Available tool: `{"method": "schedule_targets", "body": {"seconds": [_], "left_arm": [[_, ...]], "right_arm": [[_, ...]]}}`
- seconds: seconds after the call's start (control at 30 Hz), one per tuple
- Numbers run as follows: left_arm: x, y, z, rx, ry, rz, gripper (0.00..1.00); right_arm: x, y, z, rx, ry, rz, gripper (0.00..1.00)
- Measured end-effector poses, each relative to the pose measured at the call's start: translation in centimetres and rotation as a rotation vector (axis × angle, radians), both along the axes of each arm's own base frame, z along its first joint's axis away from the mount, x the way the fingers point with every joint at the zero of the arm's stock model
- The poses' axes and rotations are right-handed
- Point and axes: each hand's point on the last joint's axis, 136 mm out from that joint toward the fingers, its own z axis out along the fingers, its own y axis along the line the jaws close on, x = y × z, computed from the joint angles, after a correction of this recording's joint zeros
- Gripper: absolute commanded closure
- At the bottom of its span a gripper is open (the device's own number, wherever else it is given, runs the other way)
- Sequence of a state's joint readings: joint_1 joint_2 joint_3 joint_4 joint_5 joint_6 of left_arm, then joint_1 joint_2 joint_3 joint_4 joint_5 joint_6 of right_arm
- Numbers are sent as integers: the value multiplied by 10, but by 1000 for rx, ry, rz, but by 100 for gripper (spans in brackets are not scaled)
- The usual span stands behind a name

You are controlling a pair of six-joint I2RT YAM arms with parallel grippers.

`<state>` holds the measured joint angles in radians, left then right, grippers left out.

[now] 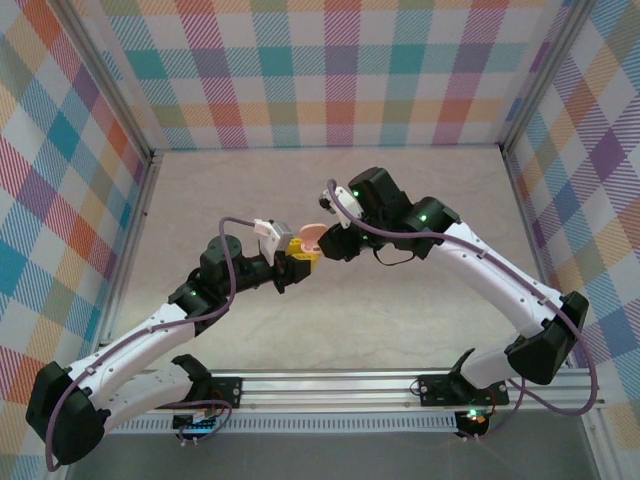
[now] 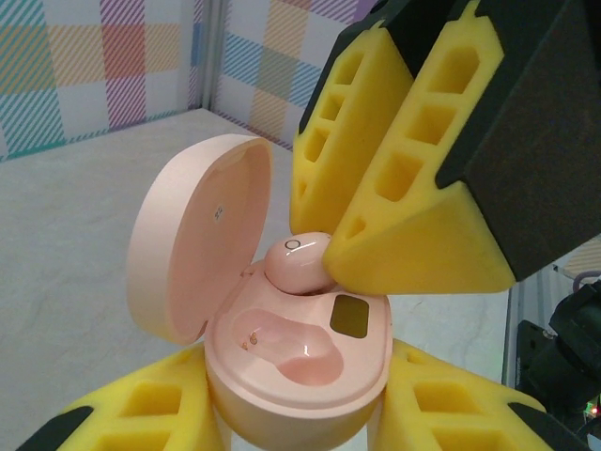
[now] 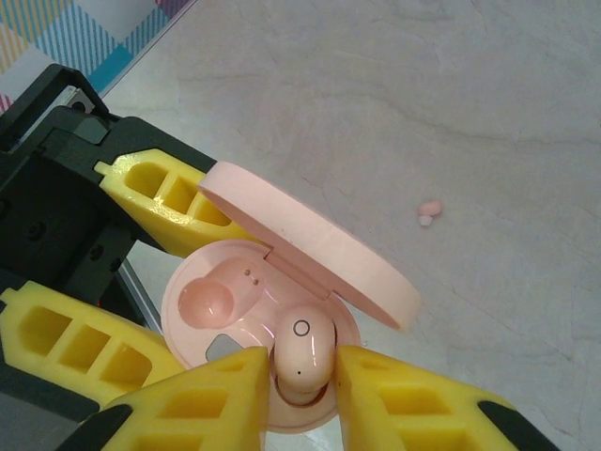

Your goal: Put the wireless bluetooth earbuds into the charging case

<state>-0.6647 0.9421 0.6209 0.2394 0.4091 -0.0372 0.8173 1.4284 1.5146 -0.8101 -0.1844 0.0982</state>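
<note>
Right claw (image 3: 305,366), pinching one pink earbud (image 3: 302,340), holds it at the 5 o'clock socket of the open charging case (image 3: 211,301), which left claw (image 2: 296,413) clamps steady for insertion.

Marbled table (image 3: 488,113); pink earbud (image 3: 430,212), apparently, lying loose.

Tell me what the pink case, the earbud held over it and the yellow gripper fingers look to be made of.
The pink case looks like smooth moulded plastic, glossy inside where the empty socket catches highlights. The earbud looks like the same pale pink plastic, slightly shiny. The yellow fingers are matte with open ribbed cells, probably printed plastic; soft or rigid I cannot tell.
</note>
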Motion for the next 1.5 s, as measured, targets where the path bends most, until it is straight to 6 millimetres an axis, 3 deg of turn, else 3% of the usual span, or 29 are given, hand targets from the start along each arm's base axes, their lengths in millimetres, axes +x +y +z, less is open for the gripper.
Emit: {"method": "schedule_targets", "body": {"seconds": [0.37, 0.63, 0.8, 1.0, 1.13, 1.33, 1.5], "left_arm": [[1, -1, 7, -20, -24, -1, 71], [1, -1, 8, -23, -23, 0, 71], [1, -1, 8, -27, -17, 2, 71], [2, 0, 8, -32, -3, 12, 71], [1, 4, 10, -31, -6, 31, 71], [-3, 13, 21, -46, -30, 56, 71], [-6, 19, 24, -45, -32, 71, 70]], "right_arm": [[-8, -6, 11, 28, -24, 15, 58], [-9, -14, 27, 86, -5, -35, 56], [1, -24, 44, 172, 35, -101, 57], [8, -25, 48, 227, 83, -150, 57], [28, -43, 34, 248, 159, -268, 58], [68, -86, -14, 252, 313, -501, 65], [90, -71, -63, 194, 421, -518, 66]]}}
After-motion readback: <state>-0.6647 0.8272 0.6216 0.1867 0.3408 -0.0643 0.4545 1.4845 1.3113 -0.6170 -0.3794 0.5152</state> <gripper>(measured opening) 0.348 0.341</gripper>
